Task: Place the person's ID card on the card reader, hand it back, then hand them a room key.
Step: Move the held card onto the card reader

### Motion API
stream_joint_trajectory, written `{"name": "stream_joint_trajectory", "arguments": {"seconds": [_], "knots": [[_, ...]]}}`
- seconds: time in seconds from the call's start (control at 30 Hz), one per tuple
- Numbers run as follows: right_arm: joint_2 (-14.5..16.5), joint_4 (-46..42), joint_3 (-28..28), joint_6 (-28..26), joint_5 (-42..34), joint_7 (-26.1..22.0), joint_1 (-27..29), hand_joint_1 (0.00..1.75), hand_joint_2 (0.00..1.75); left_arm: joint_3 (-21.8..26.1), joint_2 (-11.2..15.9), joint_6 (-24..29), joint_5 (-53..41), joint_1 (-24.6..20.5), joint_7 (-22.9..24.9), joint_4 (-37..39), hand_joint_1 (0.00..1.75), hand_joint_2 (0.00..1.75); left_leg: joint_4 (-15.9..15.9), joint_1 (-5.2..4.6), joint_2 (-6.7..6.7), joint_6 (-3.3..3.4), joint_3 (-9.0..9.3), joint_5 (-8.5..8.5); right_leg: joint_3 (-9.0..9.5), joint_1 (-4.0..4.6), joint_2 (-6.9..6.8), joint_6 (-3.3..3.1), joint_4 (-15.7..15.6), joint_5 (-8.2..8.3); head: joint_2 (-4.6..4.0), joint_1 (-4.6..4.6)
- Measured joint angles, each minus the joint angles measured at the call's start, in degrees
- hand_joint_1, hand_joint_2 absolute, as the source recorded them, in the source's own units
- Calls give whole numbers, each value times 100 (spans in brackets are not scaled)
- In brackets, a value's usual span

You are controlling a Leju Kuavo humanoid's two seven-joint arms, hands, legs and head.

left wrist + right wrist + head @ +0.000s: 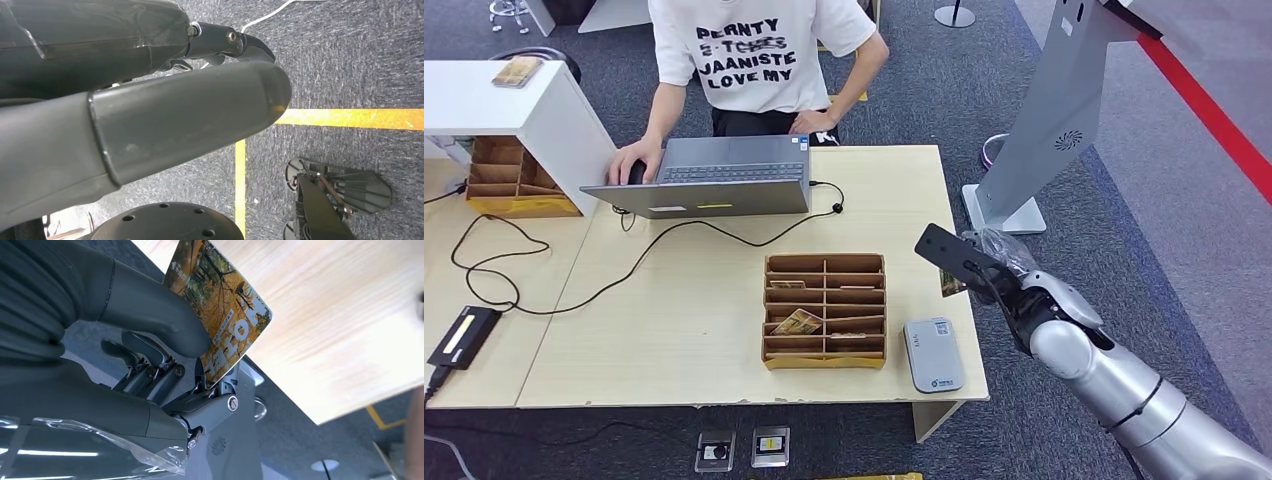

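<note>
My right hand (1002, 272) hovers just past the table's right edge, level with the sorting box. It pinches a card (226, 315) printed with autumn trees between thumb (150, 310) and fingers; in the head view the card (951, 283) peeks out below the hand. The grey card reader (933, 354) lies flat on the table's near right corner, below and left of the hand. A cardboard box (825, 310) of compartments holds a few similar cards. A person in a white printed shirt (749, 50) sits behind the table. My left hand (150, 120) hangs over the carpet, holding nothing.
An open grey laptop (714, 180) sits in front of the person, a cable (574, 290) trailing across the table to a black device (462, 336) at the left. A white shelf unit (514, 110) stands at the back left. A grey stand (1044, 130) rises right of the table.
</note>
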Motion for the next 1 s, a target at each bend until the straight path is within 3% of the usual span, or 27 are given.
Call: {"name": "stream_joint_trajectory", "arguments": {"seconds": [0.33,1.0], "knots": [[179,-691,-8,122,325,-221,-101,175,175,-140,22,-14,11,-2,-48,0,0,0,-1,0,-2,0,-7,0,0,0,-4,0,1,0,1,1],[1406,-387,323,359,325,-1091,-1022,175,175,-451,50,-126,33,-22,-83,0,0,0,-1,2,-9,-1,-24,1,-13,2,-10,-1,3,-1,0,1]]}}
